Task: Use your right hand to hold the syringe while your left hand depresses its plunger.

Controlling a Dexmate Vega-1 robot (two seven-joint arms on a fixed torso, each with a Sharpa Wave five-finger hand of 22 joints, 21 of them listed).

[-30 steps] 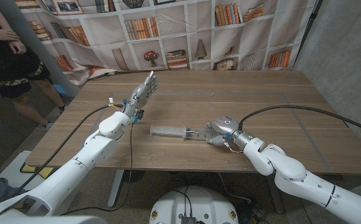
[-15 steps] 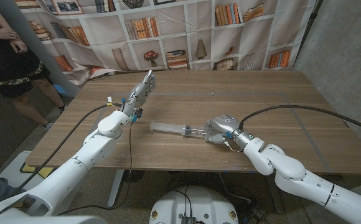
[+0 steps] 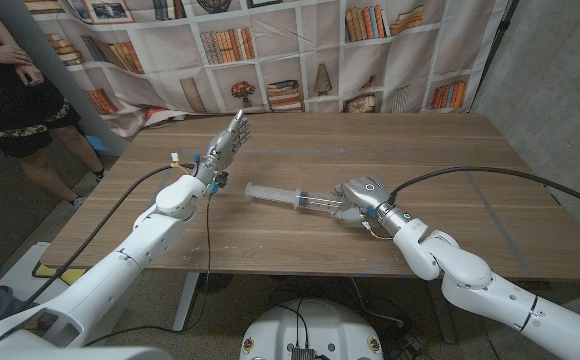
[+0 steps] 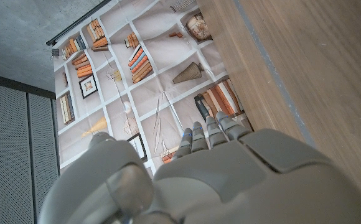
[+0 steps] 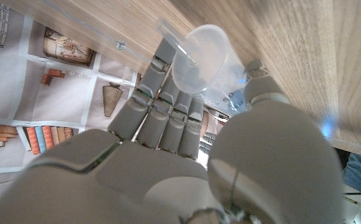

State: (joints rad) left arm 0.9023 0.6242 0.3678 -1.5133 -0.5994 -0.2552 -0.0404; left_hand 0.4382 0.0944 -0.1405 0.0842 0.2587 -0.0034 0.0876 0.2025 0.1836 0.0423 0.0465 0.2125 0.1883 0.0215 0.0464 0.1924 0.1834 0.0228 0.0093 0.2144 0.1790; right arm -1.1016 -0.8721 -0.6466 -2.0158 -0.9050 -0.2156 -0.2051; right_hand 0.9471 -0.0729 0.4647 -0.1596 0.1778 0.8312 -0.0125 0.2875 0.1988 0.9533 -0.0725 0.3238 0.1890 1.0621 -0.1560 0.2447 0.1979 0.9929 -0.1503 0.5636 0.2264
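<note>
**Right hand grips the syringe, left hand waits apart**

At the centre of the head view the syringe [image 3: 288, 197] slants across the wooden bench [image 3: 450, 180], its clear barrel pointing toward the left of the frame and looking raised off the wood at that end. The right hand [image 3: 362, 194], just right of centre, is wrapped around the syringe's right end. In the right wrist view the fingers [image 5: 168, 102] and thumb close about the plunger's clear round end [image 5: 202, 59], so this hand is plainly grasping it.

The left hand [image 3: 226, 146] stands in the upper left of the frame, well apart from the syringe, fingers straight and together, reaching toward the bookshelf backdrop [image 3: 270, 50]; it holds nothing. The left wrist view shows those fingers [image 4: 202, 137] extended above the bench edge.

A person [image 3: 10, 90] stands at the far left edge.
</note>
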